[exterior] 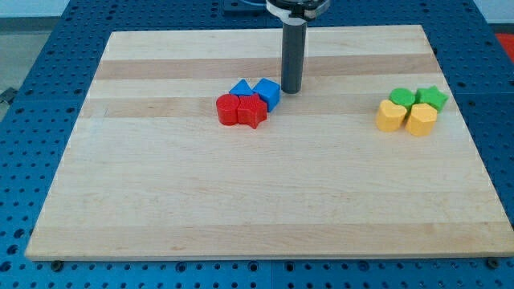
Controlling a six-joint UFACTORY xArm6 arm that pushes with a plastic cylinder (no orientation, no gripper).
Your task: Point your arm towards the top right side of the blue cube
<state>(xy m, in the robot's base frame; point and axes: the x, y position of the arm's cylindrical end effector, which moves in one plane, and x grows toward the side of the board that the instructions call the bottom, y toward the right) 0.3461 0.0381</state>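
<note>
The blue cube (pixel 267 93) sits near the middle of the wooden board (pixel 257 193), in a tight cluster with a blue triangular block (pixel 241 88) to its left, a red cylinder (pixel 227 109) and a red star-shaped block (pixel 252 111) below. My tip (pixel 291 90) rests on the board just right of the blue cube's upper right side, very close to it or touching; I cannot tell which. The dark rod rises straight up to the view's top.
At the view's right stands a second cluster: a green cylinder (pixel 401 99), a green star (pixel 432 98), a yellow block (pixel 390 116) and a yellow block (pixel 421 120). Blue perforated table surrounds the board.
</note>
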